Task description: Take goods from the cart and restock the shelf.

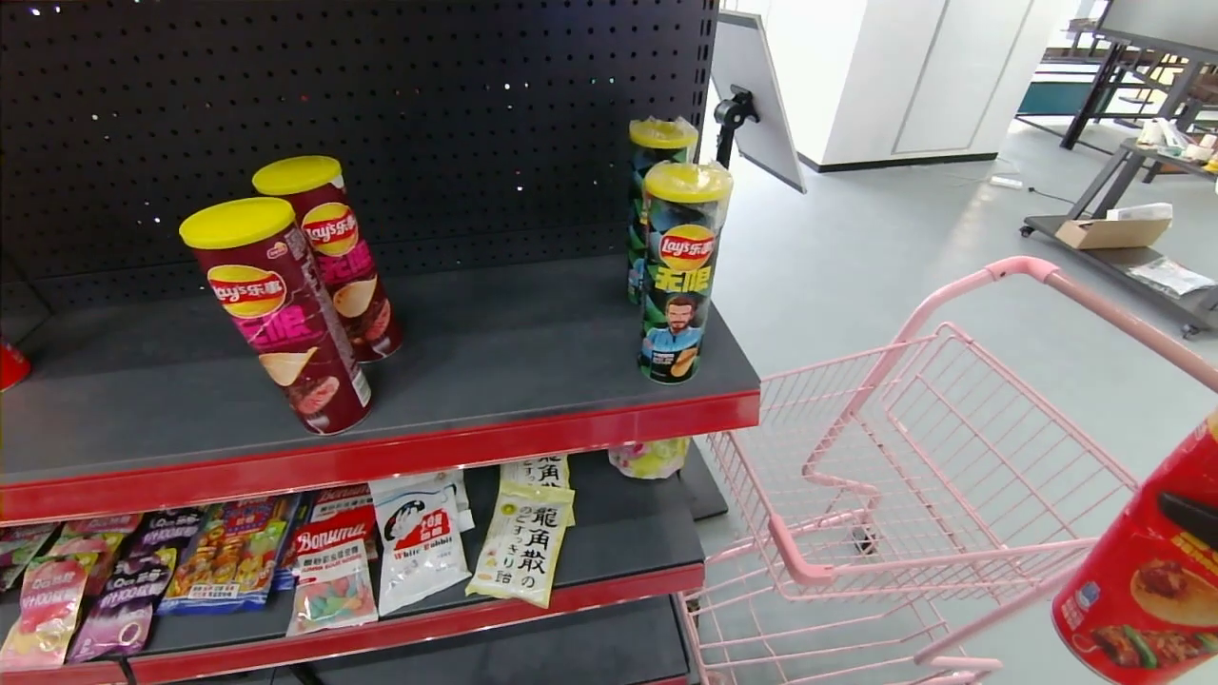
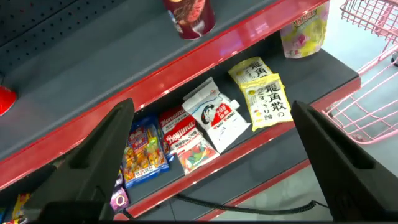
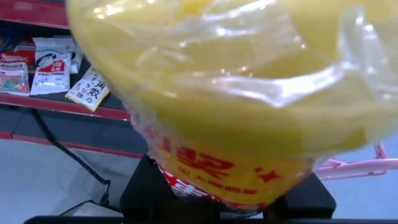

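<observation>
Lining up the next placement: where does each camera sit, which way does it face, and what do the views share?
Head view: on the head, facing forward and down; shelf left, pink cart right, right claw gripping the red can at the corner.
Left wrist view: on the left wrist, facing past the open left claw at the lower shelf.
Right wrist view: on the right wrist, facing along the held can's yellow lid toward that shelf.
Shared: all three show the white bag and yellow bag.

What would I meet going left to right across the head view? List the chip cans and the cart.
Front maroon can → rear maroon can → front green can → pink cart → red can.
</observation>
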Available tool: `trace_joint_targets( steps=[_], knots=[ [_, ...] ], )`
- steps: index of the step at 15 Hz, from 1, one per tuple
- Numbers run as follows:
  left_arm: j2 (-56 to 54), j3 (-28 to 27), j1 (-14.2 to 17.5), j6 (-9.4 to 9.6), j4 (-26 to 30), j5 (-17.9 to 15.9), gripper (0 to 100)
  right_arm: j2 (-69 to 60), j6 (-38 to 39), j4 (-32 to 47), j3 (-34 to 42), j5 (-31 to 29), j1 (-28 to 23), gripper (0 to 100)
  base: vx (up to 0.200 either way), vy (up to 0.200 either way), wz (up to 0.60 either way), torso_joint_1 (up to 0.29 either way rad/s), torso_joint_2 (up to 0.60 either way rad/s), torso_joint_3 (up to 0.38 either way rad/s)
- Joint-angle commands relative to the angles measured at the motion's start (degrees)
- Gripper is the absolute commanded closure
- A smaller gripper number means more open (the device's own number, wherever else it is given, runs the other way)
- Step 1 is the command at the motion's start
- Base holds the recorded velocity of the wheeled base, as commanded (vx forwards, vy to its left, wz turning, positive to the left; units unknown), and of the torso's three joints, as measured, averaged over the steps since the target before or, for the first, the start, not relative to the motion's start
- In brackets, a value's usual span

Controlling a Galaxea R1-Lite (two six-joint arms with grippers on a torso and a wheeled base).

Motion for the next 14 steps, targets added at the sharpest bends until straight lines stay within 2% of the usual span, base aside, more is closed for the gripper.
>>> trace_joint_targets(
  steps=[1,3,14],
  knots=[
    [-0.5,0.2,0.1,-0.04,0.1,0.0,0,-1.0,0.5,0.0,0.3,0.7,-0.3,100,0.0,0.2,0.0,-0.002,0.01,-0.002],
    [-0.7,0.4,0.0,-0.04,0.1,0.0,0,-3.0,0.9,0.0,1.7,4.5,0.4,100,0.0,0.2,0.0,0.005,0.0,0.002],
    [-0.8,0.5,0.0,-0.04,0.2,-0.1,0,-4.5,0.1,0.2,3.2,4.6,0.4,100,0.0,0.2,0.0,0.001,0.0,0.001]
  ],
)
